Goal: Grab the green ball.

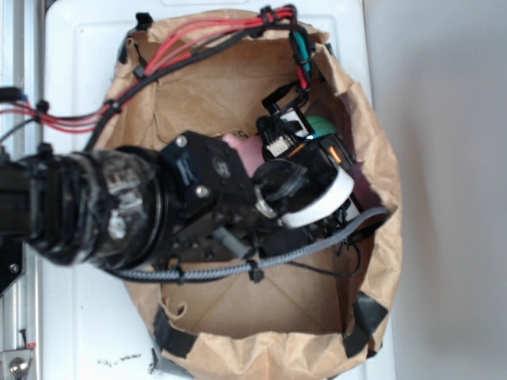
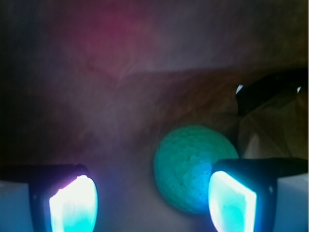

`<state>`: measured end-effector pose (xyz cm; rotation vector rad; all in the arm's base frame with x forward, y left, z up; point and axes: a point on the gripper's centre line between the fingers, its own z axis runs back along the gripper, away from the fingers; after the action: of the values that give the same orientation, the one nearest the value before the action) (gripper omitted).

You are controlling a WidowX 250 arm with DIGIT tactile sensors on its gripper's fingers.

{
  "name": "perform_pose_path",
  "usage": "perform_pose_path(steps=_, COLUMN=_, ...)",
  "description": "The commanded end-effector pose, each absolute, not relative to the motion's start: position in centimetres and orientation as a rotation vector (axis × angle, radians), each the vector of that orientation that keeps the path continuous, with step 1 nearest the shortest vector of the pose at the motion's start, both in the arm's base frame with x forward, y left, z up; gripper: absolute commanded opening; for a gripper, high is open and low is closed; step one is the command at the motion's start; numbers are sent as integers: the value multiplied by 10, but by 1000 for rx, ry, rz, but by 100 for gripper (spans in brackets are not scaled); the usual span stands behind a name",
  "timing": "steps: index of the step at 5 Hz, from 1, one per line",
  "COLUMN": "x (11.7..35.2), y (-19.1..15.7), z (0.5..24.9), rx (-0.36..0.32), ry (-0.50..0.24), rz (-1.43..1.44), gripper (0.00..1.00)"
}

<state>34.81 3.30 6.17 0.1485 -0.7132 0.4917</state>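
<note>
Lower frame, wrist view: pincer (image 2: pixel 152 203) released, glowing fingertips (image 2: pixel 72 205) wide apart. Just beyond, right of centre: green ball (image 2: pixel 190 164), hard against the right-hand fingertip, contact unclear. Behind, brown paper bag (image 1: pixel 380 158); pink plush (image 1: pixel 238 146) upper left, blurred.

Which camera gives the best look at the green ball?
The wrist view: the green ball sits below and right of centre, just ahead of the glowing fingers. The exterior view shows only a green sliver, mostly hidden by the arm inside the paper bag.

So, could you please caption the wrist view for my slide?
Open gripper with glowing fingers approaching the green ball, which sits nearer one finger.
</note>
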Motion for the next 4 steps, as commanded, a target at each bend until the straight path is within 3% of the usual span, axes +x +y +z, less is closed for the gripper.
perform_pose_path(steps=1, x=353, y=29, z=71, rx=145, ry=-728, rz=466, gripper=100)
perform_pose_path(steps=2, x=352, y=30, z=76, rx=119, ry=-645, rz=447, gripper=100)
perform_pose_path(steps=4, x=345, y=40, z=109, rx=48, ry=-386, rz=426, gripper=100)
